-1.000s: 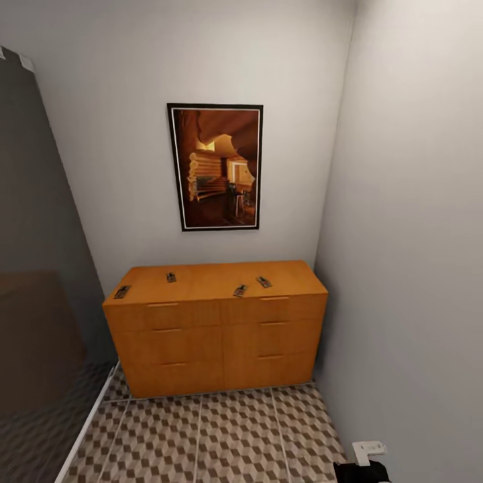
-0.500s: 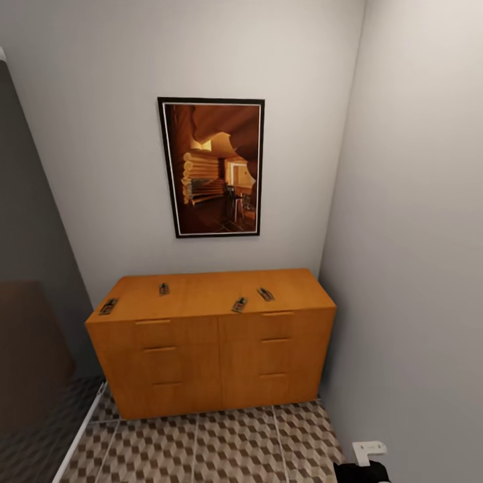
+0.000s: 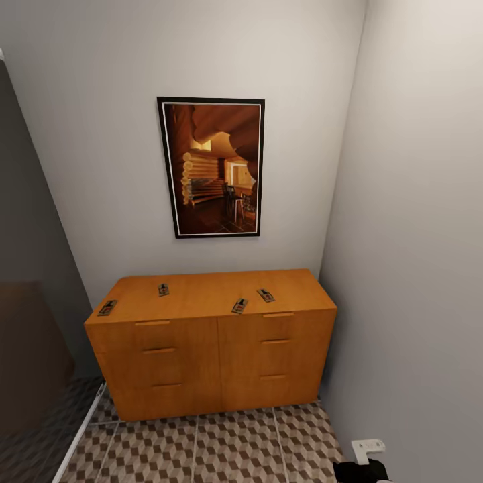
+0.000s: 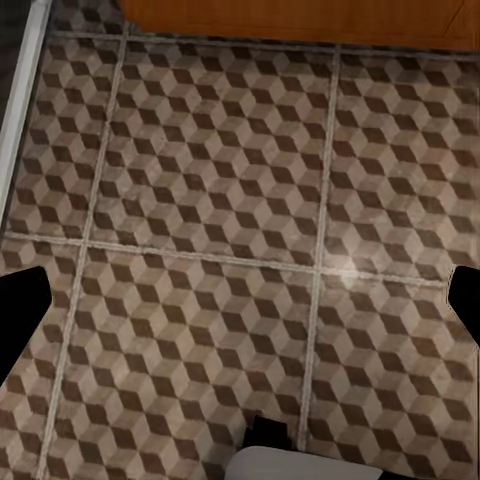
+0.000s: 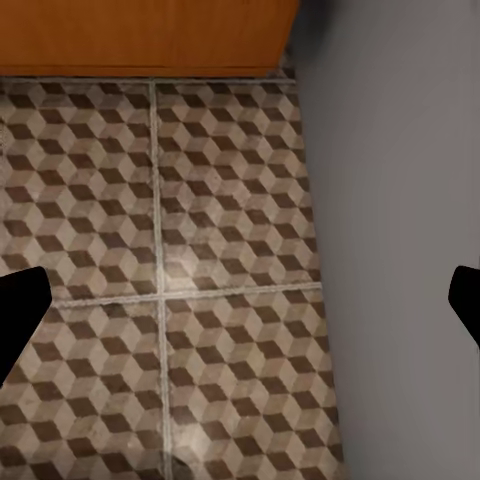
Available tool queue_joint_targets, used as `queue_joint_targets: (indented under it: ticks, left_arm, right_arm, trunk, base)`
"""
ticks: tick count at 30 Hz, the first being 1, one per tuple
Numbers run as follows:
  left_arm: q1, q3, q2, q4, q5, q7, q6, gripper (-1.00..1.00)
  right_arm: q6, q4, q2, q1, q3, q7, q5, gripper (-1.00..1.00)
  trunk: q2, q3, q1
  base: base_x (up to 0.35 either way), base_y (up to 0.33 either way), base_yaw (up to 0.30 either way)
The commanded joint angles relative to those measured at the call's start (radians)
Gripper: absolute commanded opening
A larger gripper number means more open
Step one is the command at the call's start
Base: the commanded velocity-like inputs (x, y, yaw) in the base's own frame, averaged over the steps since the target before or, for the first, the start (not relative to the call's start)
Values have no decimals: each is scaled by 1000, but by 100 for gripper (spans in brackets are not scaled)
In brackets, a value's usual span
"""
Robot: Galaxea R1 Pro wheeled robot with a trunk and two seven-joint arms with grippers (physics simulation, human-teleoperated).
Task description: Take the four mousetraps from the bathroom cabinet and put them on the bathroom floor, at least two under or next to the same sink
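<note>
Task barely begun: four mousetraps (image 3: 107,308) (image 3: 163,290) (image 3: 239,306) (image 3: 265,295) lay on cabinet (image 3: 215,349) top, frame centre; none on bathroom floor (image 3: 221,446). Left end effector (image 4: 240,290) and right end effector (image 5: 240,300) released, spread wide, empty.

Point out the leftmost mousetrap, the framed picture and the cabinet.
leftmost mousetrap (image 3: 106,308), head view, middle of its dark body.
framed picture (image 3: 211,168), head view, centre of the print.
cabinet (image 3: 188,362), head view, bare front between the handles.

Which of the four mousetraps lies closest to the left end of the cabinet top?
The mousetrap at the front left corner of the cabinet; the other three lie further right, toward the middle and right.
</note>
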Motion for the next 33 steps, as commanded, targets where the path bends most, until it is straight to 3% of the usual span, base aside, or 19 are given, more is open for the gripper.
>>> queue_joint_targets:
  ticks: [1,7,8,10,21,24,29,33]
  left_arm:
    - [0,-8,-7,-10,-1,2,8,100]
    - [0,-29,-68,-184,-4,4,83,100]
    - [0,-32,-87,-269,-4,6,150,100]
    - [0,-35,-101,-365,-5,7,220,100]
    - [0,-130,-123,-775,-5,10,431,100]
    - [-5,-146,-131,-843,-5,11,461,100]
    - [-44,-155,-141,-872,-11,12,479,100]
    - [-92,-158,-149,-881,-16,11,486,100]
  right_arm:
    - [5,-11,0,0,1,0,6,100]
    - [34,-178,1,-1,0,0,6,100]
    - [58,-245,2,-1,0,0,6,100]
    - [93,-316,3,-1,0,0,6,100]
    - [253,-660,4,-2,1,0,0,100]
    - [267,-751,4,-3,0,-1,-3,100]
    - [293,-863,4,-3,0,-2,-6,100]
    - [359,-958,5,-6,0,-2,-8,100]
  trunk:
    - [-1,0,0]
    - [-1,0,0]
    - [-1,0,0]
    - [-1,0,0]
    - [-1,0,0]
    - [-1,0,0]
    - [-1,0,0]
    - [-1,0,0]
  base:
    - [1,0,0]
    - [0,0,0]
    - [0,0,0]
    - [0,0,0]
    - [0,0,0]
    - [0,0,0]
    - [0,0,0]
    - [0,0,0]
